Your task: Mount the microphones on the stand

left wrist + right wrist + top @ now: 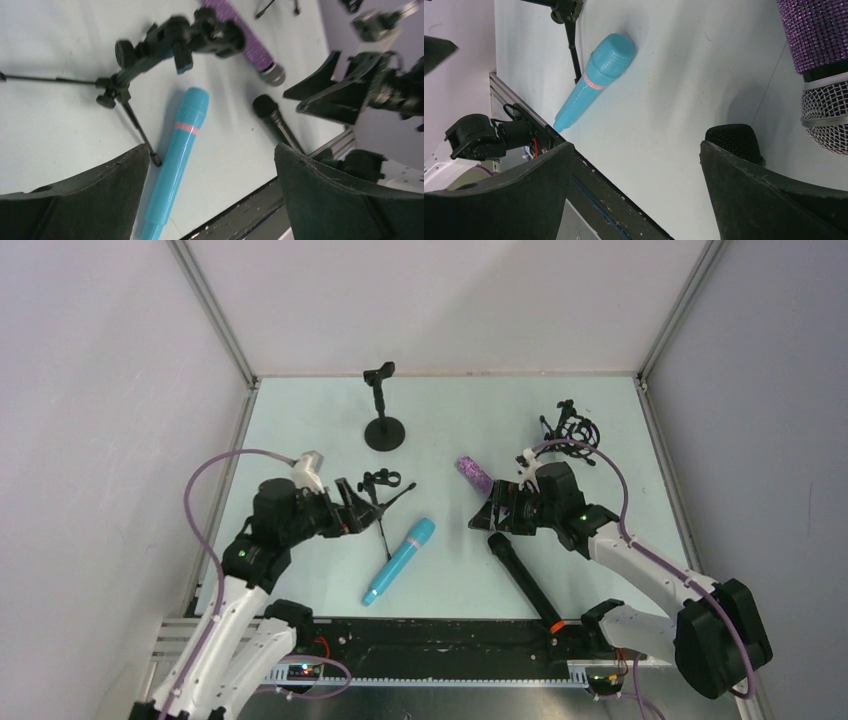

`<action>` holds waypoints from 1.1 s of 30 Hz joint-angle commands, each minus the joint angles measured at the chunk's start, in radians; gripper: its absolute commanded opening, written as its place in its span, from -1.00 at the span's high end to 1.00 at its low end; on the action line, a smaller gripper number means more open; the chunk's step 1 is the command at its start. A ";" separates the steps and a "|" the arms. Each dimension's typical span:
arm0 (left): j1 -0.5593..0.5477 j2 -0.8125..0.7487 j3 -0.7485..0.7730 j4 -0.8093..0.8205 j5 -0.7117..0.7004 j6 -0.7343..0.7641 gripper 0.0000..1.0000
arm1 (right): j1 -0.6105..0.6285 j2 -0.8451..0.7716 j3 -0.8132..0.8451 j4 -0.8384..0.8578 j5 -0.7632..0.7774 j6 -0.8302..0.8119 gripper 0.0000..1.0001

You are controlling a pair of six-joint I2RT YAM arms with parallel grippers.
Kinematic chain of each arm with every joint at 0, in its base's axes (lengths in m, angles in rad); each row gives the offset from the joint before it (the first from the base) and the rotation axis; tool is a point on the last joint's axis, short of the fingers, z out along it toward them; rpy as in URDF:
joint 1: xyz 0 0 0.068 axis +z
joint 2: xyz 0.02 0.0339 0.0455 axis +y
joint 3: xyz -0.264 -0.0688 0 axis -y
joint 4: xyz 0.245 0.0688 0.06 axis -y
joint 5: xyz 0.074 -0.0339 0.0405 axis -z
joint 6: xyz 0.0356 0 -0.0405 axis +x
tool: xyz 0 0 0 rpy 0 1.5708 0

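Note:
Three microphones lie on the pale table. The light blue one (400,560) (177,150) (594,80) is near the middle front. Behind it to the right is the purple glittery one (473,474) (245,40) (819,35) with its silver grille. The black one (525,580) (275,122) (734,142) runs toward the front edge, orange ring at its near end. A small tripod stand (383,495) (170,45) stands upright beside my left gripper (352,508) (211,150), which is open and holds nothing. My right gripper (488,515) (636,145) hovers open between the purple and black microphones.
An upright stand on a round base (383,410) is at the back centre. Another black clip stand (568,430) sits at the back right behind my right arm. White walls close in the table on three sides; a black rail (440,635) runs along the front edge.

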 commanded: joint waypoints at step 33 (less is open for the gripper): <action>-0.732 0.411 0.030 -0.062 -0.694 0.027 -0.98 | -0.015 0.058 0.042 0.034 -0.032 0.002 -1.00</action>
